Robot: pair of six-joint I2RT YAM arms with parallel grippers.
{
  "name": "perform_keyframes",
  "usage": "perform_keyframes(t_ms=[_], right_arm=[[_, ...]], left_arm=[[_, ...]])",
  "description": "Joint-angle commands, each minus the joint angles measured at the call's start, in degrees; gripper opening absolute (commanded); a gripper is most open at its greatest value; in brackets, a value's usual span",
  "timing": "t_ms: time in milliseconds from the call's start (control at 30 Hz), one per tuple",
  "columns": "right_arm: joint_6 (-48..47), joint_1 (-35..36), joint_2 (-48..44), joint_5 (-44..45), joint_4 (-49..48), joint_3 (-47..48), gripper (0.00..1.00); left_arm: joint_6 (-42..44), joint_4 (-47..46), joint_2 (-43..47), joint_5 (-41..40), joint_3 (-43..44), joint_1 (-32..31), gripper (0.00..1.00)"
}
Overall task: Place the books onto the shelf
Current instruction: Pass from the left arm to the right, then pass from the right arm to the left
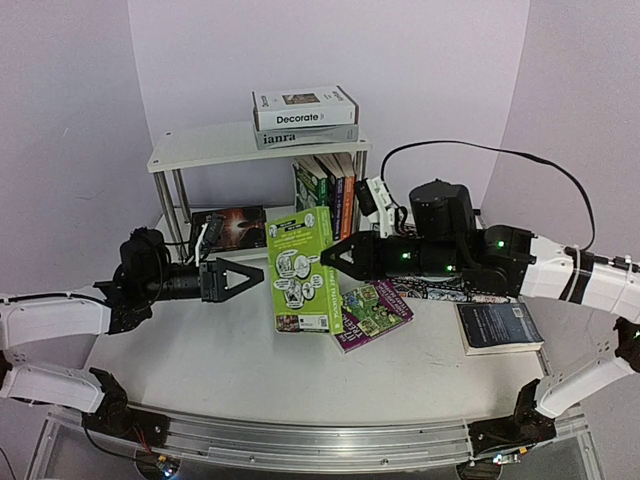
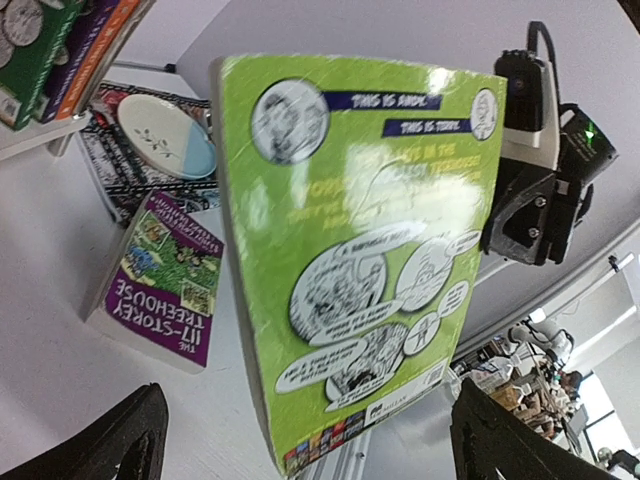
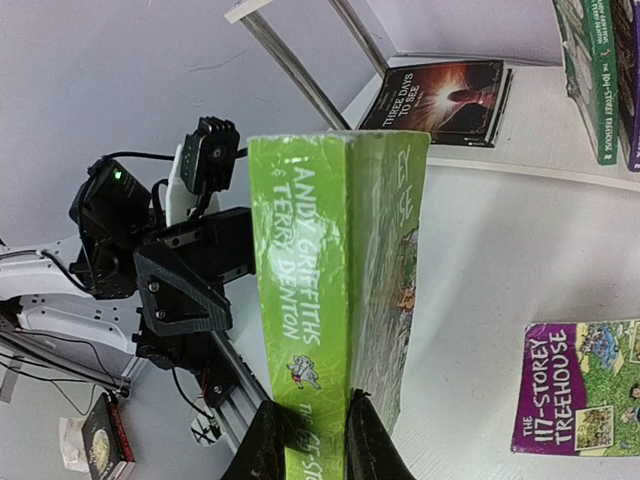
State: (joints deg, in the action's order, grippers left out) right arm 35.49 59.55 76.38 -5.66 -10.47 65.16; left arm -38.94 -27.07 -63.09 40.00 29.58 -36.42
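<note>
My right gripper (image 1: 330, 262) is shut on the spine of a green Treehouse book (image 1: 300, 270), holding it upright over the table in front of the white shelf (image 1: 200, 150). In the right wrist view both fingertips (image 3: 265, 440) pinch the spine (image 3: 330, 290). My left gripper (image 1: 245, 278) stands open just left of that book, its wide jaws facing the back cover (image 2: 370, 250). "Decorate" (image 1: 305, 107) and "ianra" (image 1: 300, 136) lie on the top tier. Upright books (image 1: 325, 185) and "Three Days to See" (image 1: 232, 228) are on the lower tier.
A purple "117-Storey Treehouse" book (image 1: 372, 312) lies flat on the table under the right arm, and a navy book (image 1: 498, 326) lies at the right. A patterned placemat (image 2: 120, 180) carries a plate (image 2: 165, 135). The shelf's chrome legs (image 1: 160, 205) stand behind the left gripper.
</note>
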Motion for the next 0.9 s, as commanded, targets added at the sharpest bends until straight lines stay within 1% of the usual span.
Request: perform_keyframes(t_ms=[0,100,233,567,700,800,867], right_arm=[[4.7,0.08,-3.1,-5.33,-5.98,4.36,0.0],[7.75,0.09,-4.27,-7.55,-9.64,3.64,0.0],[9.76,0.1,-5.4,-9.36,-11.9,3.76,0.0],[9.11,0.06,-7.11,-10.06,-11.95,4.08,0.0],[9.29,0.05,-7.05,-10.96,-12.89,4.11,0.0],[10.31,0.08,-6.75,-12.23,-16.02,3.04,0.0],[10.86,0.08,-6.6,-13.01,-18.2,2.34,0.0]], left_arm=[[-5.51,-12.62,-2.24,7.35,4.17,0.21,1.0],[-8.75,-17.29,-2.18,9.56,4.22,0.21,1.0],[-9.84,-17.62,-2.27,9.68,4.83,0.21,1.0],[-11.65,-17.75,-6.65,8.74,4.48,0.79,1.0],[-14.18,-20.56,-6.97,11.53,5.38,0.77,0.99],[-18.06,-24.28,-6.52,15.11,6.83,0.75,0.97],[-19.64,-25.05,-5.97,16.34,7.74,0.74,0.95]])
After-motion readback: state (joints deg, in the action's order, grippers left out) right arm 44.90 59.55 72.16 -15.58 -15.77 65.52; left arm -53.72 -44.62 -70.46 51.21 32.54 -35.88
